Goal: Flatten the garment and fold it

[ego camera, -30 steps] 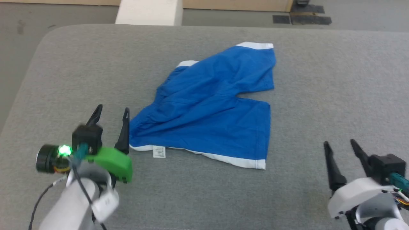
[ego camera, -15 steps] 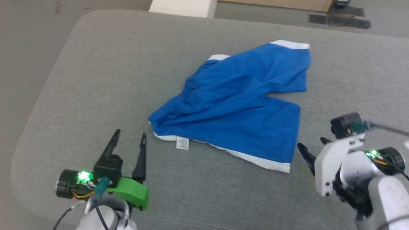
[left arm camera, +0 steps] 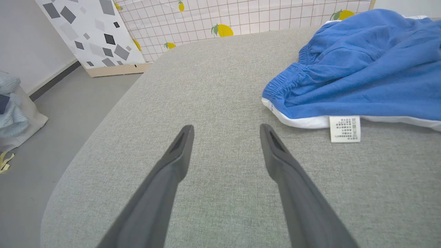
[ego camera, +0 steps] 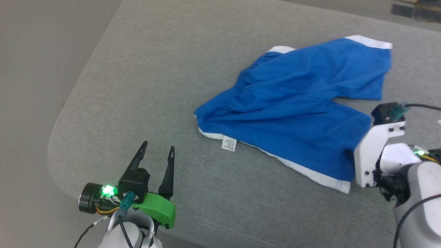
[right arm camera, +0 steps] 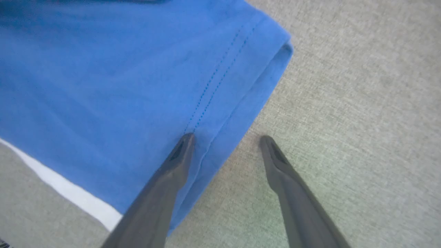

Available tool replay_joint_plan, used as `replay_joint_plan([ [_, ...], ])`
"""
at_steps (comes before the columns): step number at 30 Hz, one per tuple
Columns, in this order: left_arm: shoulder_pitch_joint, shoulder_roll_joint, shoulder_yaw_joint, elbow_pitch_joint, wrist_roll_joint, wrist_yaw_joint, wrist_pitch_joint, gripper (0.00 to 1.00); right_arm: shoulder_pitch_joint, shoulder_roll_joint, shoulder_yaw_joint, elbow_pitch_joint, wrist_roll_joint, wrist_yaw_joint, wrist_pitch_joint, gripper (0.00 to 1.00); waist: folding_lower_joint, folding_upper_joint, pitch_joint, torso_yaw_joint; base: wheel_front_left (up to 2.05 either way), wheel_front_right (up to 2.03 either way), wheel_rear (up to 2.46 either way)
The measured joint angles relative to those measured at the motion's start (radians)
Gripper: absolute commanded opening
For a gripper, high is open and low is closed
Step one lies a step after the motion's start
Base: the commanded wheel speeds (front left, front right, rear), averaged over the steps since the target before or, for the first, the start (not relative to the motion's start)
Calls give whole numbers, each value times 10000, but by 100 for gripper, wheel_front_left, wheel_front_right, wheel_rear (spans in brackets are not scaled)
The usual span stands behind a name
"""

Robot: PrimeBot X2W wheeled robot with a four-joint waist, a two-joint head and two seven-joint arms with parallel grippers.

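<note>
The garment point(ego camera: 293, 113), bright blue shorts with white bands, lies rumpled on the grey padded table point(ego camera: 155, 69). Its waistband point(left arm camera: 293, 74) is bunched toward my left, and a small white tag point(ego camera: 228, 143) sticks out by the near white edge. My left gripper point(ego camera: 158, 146) stands open over bare table, short of the tag point(left arm camera: 345, 128) and to its left. My right gripper point(right arm camera: 226, 137) is open and points down at the near leg's hem point(right arm camera: 241, 93). One of its fingers point(right arm camera: 172, 165) is over the blue cloth and the other is over the table. Neither gripper holds anything.
The table's rounded near-left corner point(ego camera: 58, 165) is close to my left arm, with grey floor point(ego camera: 31, 86) beyond it. Patterned panels point(left arm camera: 103, 34) stand past the far edge, and a pale bag of light blue cloth point(left arm camera: 12, 103) sits on the floor.
The head camera has swung, shifting the whole picture to the right. My right arm has come in over the near leg's hem. My left gripper now stands farther from the waistband corner.
</note>
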Motion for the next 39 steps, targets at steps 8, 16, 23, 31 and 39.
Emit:
replay_joint_plan([
  [8,-8,-63,58,209,15,-2,-2,100,-217,-203,182,113,-257,2,-176,0,0,0,323,327,0,0,0],
  [16,-40,-81,121,372,69,-98,-8,100,-143,-665,495,360,-349,8,-1114,0,0,0,-17,39,0,0,0],
  [23,-17,29,153,347,67,-180,-15,100,355,-2184,506,165,31,6,-989,0,0,0,-430,-445,0,0,0],
  [31,-22,59,104,161,42,-192,-15,100,828,-4205,598,56,1158,6,-403,0,0,0,-436,-838,0,0,0],
  [39,-38,29,33,171,19,-288,-15,100,562,-4251,723,995,1459,6,-1708,100,0,0,-298,-889,0,0,0],
])
